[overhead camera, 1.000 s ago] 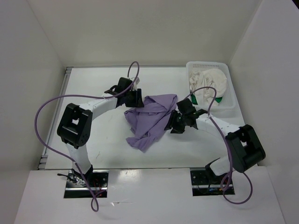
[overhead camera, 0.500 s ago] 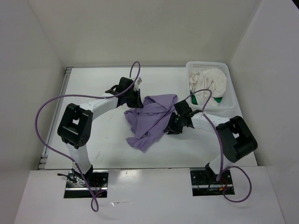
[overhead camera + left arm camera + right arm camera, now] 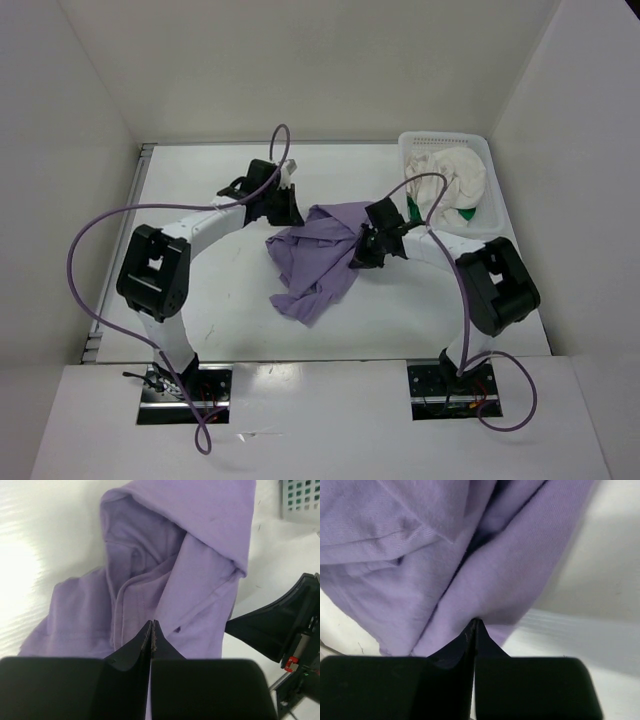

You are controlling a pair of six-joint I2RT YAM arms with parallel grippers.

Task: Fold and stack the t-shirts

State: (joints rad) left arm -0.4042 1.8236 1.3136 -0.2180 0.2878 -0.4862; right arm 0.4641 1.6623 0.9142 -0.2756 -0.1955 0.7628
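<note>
— Left gripper (image 3: 151,628), right gripper (image 3: 474,626): what state?
— Both are pressed together over the purple shirt (image 3: 315,265) at mid-table.
— Surroundings?
— White walls (image 3: 300,70) and a white table (image 3: 200,190). The basket (image 3: 445,140) at 2 o'clock holds the cream shirt (image 3: 455,178) and green shirt (image 3: 467,213).

A lab test booth: plain white walls (image 3: 320,70) enclose a white table (image 3: 195,185) carrying cabled robot arms (image 3: 155,272).
</note>
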